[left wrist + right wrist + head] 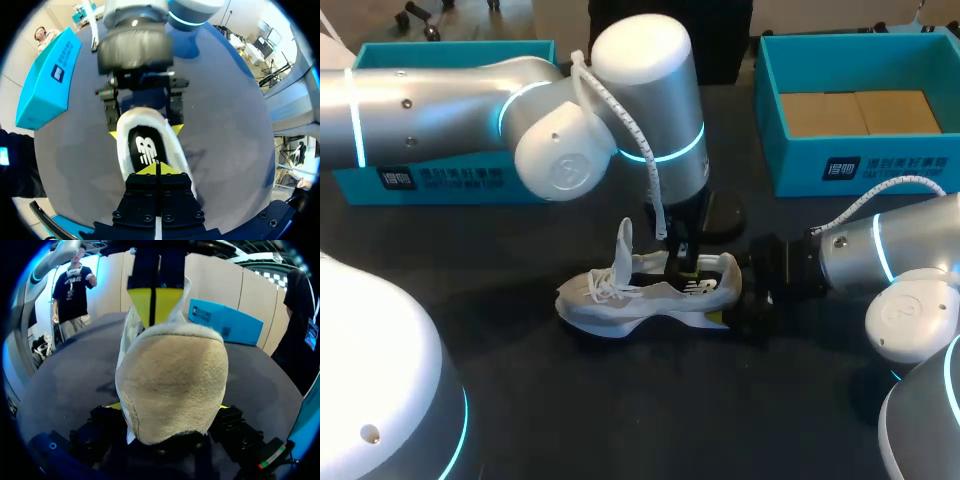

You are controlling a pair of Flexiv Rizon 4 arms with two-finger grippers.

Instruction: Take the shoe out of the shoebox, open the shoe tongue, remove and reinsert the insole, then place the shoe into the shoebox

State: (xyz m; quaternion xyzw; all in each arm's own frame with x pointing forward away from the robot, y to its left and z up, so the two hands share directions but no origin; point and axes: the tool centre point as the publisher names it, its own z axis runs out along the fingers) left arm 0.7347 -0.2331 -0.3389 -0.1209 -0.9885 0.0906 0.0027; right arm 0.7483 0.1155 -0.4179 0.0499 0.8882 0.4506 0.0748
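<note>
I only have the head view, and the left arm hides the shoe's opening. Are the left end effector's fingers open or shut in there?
Observer: Shut. The left wrist view shows the left end effector with its yellow tips pressed together just over the black insole; whether they pinch it, I cannot tell.
Operator: Does the right one really hold the heel?
Observer: Yes. The right end effector has one yellow tip against each side of the heel of the shoe.
Operator: Is the insole out?
Observer: No, it lies inside the shoe.
</note>
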